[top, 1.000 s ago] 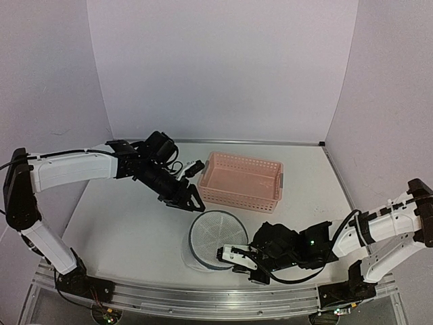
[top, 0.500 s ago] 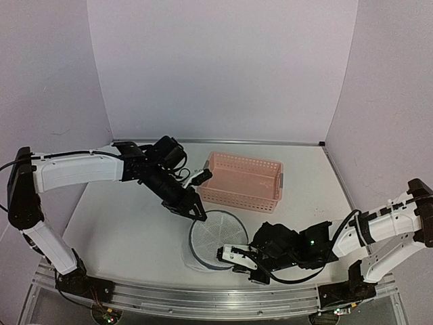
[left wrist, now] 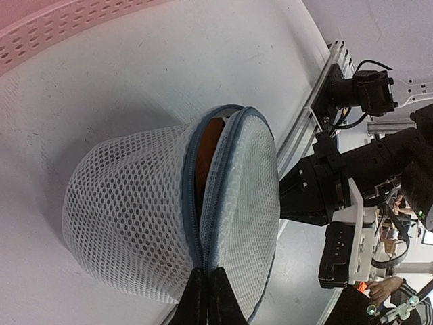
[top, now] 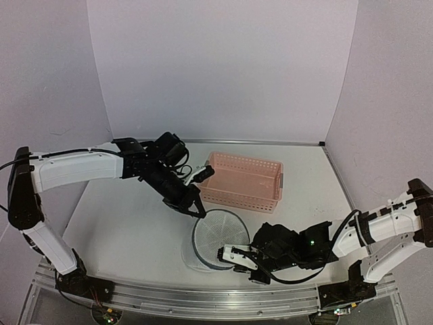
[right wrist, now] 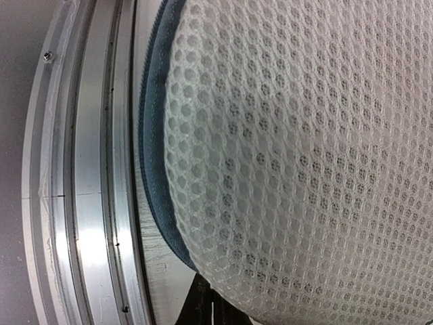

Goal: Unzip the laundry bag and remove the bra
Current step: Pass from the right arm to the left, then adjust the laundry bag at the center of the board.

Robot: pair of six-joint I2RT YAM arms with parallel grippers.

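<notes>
While the laundry bag (top: 218, 238) sits part-unzipped, pink basket (top: 237, 195) just behind

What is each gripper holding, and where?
Left gripper pinches the laundry bag at its zip seam; right gripper grips the bag's near-side blue edge.

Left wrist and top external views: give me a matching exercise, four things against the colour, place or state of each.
Things:
1. laundry bag
2. bra
3. basket
4. left gripper

States:
A. pink, on the table behind the bag
B. fingers together at the zip seam
C. white mesh, zip partly open
D. orange, showing through the gap

Pairs: 1-C, 2-D, 3-A, 4-B
</notes>
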